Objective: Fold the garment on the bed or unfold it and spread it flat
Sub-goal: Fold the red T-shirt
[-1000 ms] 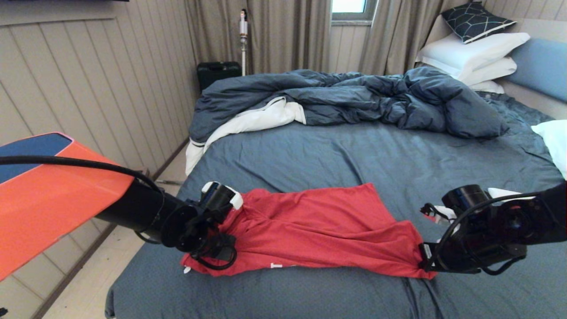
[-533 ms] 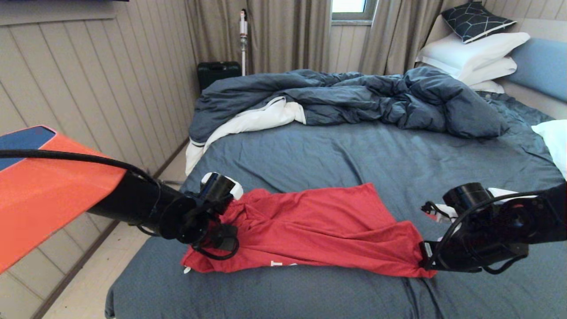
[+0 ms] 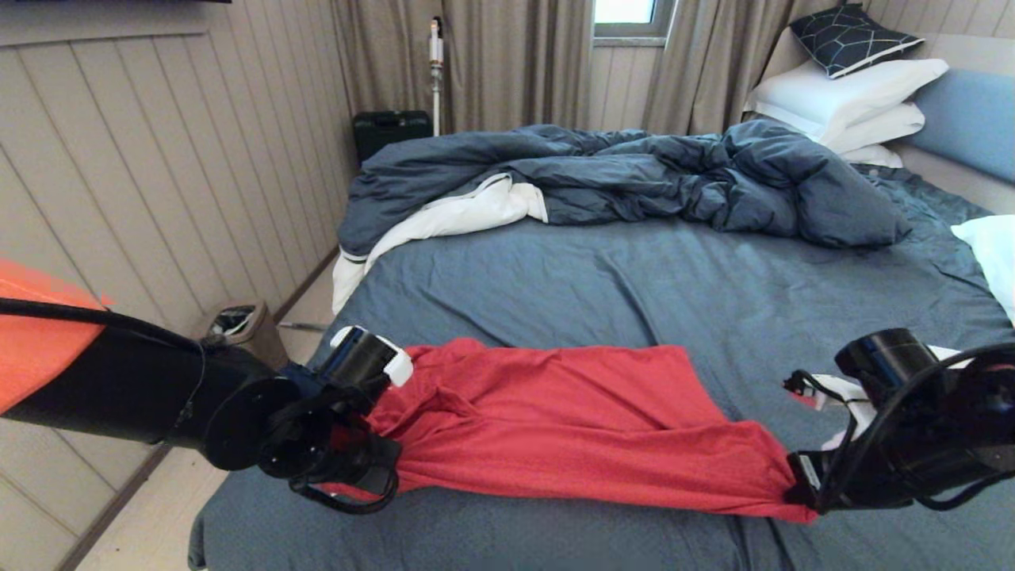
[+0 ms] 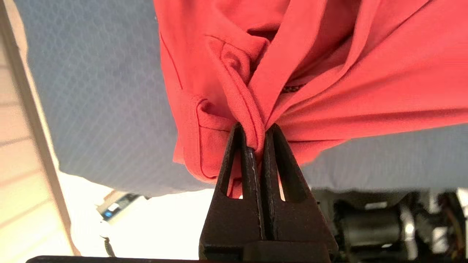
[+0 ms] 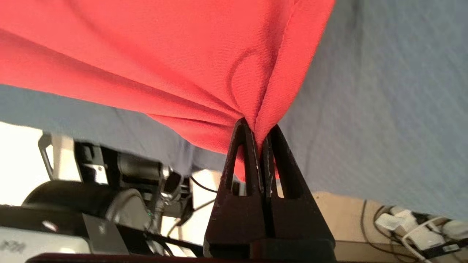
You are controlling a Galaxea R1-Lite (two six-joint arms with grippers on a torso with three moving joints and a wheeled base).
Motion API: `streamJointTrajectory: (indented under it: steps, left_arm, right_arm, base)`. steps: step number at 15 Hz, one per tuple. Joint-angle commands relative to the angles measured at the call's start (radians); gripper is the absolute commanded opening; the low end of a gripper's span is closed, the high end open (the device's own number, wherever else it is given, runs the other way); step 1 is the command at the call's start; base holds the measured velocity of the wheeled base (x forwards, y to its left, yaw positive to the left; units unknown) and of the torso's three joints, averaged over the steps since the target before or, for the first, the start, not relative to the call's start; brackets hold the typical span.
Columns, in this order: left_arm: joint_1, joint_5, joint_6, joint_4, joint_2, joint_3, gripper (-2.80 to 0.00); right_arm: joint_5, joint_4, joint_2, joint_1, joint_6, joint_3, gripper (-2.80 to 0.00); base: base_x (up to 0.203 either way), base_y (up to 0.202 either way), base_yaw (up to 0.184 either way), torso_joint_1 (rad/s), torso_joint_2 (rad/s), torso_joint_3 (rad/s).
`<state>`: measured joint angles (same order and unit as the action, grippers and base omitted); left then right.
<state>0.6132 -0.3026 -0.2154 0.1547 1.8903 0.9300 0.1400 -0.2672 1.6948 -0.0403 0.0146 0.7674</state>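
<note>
The red garment stretches across the near part of the bed, held up at both ends. My left gripper is shut on its left end, where seams and folds bunch between the black fingers. My right gripper is shut on the garment's right corner. Between the two grips the cloth sags in long creases, its near edge lifted off the blue-grey sheet. The print is hidden.
A rumpled dark blue duvet lies across the far half of the bed, with white pillows at the head on the right. A small bin stands on the floor by the panelled wall. A black case sits beyond.
Both grippers have drawn back toward me and farther apart, pulling the garment longer and tauter. Its near edge has risen and the white lettering has gone from sight.
</note>
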Motion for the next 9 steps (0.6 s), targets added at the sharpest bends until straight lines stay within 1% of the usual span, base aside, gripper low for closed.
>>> streamJointTrajectory:
  steps: [1, 5, 7, 9]
  left_arm:
    - [0.017, -0.003, 0.003, 0.007, -0.038, -0.011, -2.80]
    - [0.041, -0.002, 0.005, 0.058, -0.075, -0.021, -2.80]
    - [0.064, 0.001, -0.004, 0.064, -0.089, -0.074, -2.80]
    - [0.094, 0.004, -0.009, 0.041, -0.090, -0.143, -2.80]
  right_arm:
    - [0.003, -0.005, -0.056, -0.023, 0.023, -0.030, -2.80]
    - [0.007, -0.006, -0.108, -0.102, 0.112, -0.105, -2.80]
    - [0.024, -0.005, -0.117, -0.123, 0.146, -0.149, -2.80]
    - [0.031, -0.002, -0.116, -0.131, 0.157, -0.182, -2.80]
  base:
    - [0.000, 0.000, 0.000, 0.000, 0.00, 0.000]
    - [0.000, 0.000, 0.000, 0.000, 0.00, 0.000]
    - [0.000, 0.000, 0.000, 0.000, 0.00, 0.000]
    - [0.000, 0.000, 0.000, 0.000, 0.00, 0.000]
